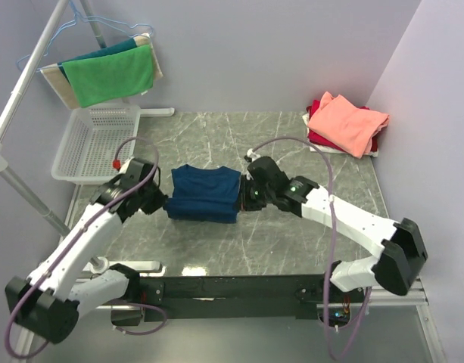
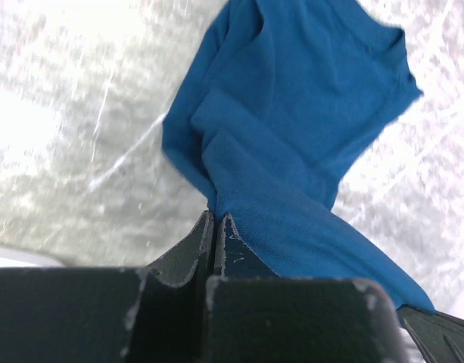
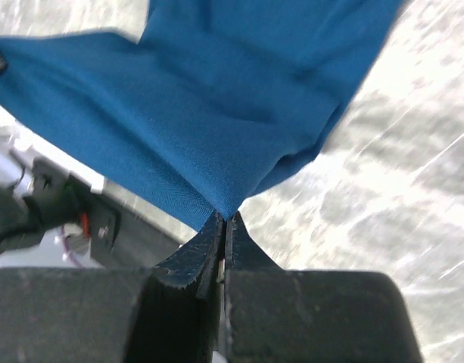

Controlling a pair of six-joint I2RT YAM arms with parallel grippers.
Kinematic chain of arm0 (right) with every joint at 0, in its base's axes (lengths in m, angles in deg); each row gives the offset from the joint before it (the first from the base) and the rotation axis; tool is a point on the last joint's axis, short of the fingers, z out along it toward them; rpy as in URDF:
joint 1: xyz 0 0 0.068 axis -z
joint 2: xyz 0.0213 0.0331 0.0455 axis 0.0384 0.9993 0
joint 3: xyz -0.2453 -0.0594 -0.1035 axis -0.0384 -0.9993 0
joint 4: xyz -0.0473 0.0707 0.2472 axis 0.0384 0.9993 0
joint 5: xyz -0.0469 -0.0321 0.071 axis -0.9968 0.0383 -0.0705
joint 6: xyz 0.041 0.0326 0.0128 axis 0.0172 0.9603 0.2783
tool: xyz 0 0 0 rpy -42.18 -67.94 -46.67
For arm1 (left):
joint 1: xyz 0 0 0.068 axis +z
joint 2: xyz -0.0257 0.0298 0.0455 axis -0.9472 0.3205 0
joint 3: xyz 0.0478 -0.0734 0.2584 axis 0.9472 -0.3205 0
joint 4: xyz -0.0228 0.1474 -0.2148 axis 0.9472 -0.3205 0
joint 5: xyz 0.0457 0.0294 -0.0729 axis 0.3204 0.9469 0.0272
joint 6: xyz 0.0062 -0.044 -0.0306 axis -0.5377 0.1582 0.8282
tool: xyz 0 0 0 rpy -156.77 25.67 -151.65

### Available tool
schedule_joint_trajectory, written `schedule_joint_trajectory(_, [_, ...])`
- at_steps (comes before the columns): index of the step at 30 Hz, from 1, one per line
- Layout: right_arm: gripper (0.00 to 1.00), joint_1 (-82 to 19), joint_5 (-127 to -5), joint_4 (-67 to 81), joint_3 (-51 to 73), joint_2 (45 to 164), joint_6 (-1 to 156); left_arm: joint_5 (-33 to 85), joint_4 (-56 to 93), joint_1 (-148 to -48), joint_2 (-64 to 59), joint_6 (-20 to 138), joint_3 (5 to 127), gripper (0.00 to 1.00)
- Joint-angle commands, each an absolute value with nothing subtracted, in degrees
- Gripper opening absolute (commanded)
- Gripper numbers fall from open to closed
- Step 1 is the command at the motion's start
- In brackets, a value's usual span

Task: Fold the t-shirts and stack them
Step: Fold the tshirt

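Top view. The navy-blue t-shirt [image 1: 205, 194] lies near the centre of the grey marble-pattern table [image 1: 292, 249], folded into a rough rectangle, with no chest print visible. The left gripper [image 1: 165, 203] meets the shirt's edge at 9 o'clock, and the right gripper [image 1: 244, 198] meets the opposite edge at 3 o'clock. The shirt spans the gap between them.

Toward 2 o'clock, at the far right corner, a folded salmon-pink t-shirt [image 1: 347, 121] rests on a red t-shirt [image 1: 319, 104], well apart from the navy one. Toward 10 o'clock stands a white mesh basket [image 1: 80, 147]. Beyond it, a green cloth [image 1: 109, 76] hangs over other cloths from a rack.

Left wrist view. The left gripper [image 2: 215, 219] has its jaws clenched together on a pinched fold of the navy-blue t-shirt [image 2: 292, 113]. The fabric rises from the fingertips toward 1 o'clock, in creases, over the pale table.

Right wrist view. The right gripper [image 3: 224, 219] has its jaws likewise pressed together on a corner of the navy-blue t-shirt [image 3: 216, 98]. The cloth fans out from the fingertips toward 12 o'clock. Whether the fabric is lifted clear of the table cannot be told from these views.
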State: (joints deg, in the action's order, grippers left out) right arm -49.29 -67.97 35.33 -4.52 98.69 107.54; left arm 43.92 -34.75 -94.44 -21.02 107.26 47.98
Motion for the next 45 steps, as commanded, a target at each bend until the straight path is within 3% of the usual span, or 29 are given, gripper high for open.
schedule_joint_trajectory(1, [0.00, -44.4, -69.3, 35.3, 0.6, 103.9, 102.2, 51.6, -30.7, -94.2, -14.7, 104.9, 52.8, 0.01])
schedule_joint_trajectory(11, [0.00, -37.6, -65.9, 33.0, 10.3, 118.5, 98.5, 54.7, -25.8, -93.5, 4.5, 100.2, 62.3, 0.01])
schedule_joint_trajectory(26, [0.00, -32.3, -62.0, 35.8, 30.0, 139.3, 96.3, 53.0, -26.3, -89.2, 32.2, 93.6, 86.1, 0.01])
schedule_joint_trajectory(27, [0.00, -31.9, -62.2, 36.3, 30.8, 140.3, 96.3, 52.4, -26.3, -89.1, 32.8, 93.1, 86.7, 0.03])
schedule_joint_trajectory(30, [0.28, -30.9, -62.1, 37.1, 33.3, 140.9, 96.4, 51.6, -26.2, -88.5, 34.3, 92.4, 88.4, 0.25])
schedule_joint_trajectory(31, [0.40, -30.5, -62.0, 36.9, 33.8, 140.9, 96.5, 51.8, -26.2, -88.4, 34.5, 92.3, 88.7, 0.44])
schedule_joint_trajectory(33, [0.54, -29.8, -62.7, 37.0, 35.2, 140.4, 96.7, 51.9, -26.2, -87.7, 34.4, 92.0, 89.9, 0.57])
schedule_joint_trajectory(35, [0.58, -29.3, -63.4, 36.2, 36.0, 139.8, 96.8, 53.1, -25.3, -87.5, 33.5, 91.8, 90.2, 0.71])
schedule_joint_trajectory(38, [0.59, -28.5, -64.1, 35.3, 36.7, 138.5, 97.2, 54.3, -24.0, -86.8, 31.7, 91.8, 89.9, 0.75])
schedule_joint_trajectory(45, [0.59, -30.1, -61.7, 38.1, 34.5, 136.4, 97.0, 48.4, -21.7, -86.7, 25.4, 90.2, 82.6, 0.73])
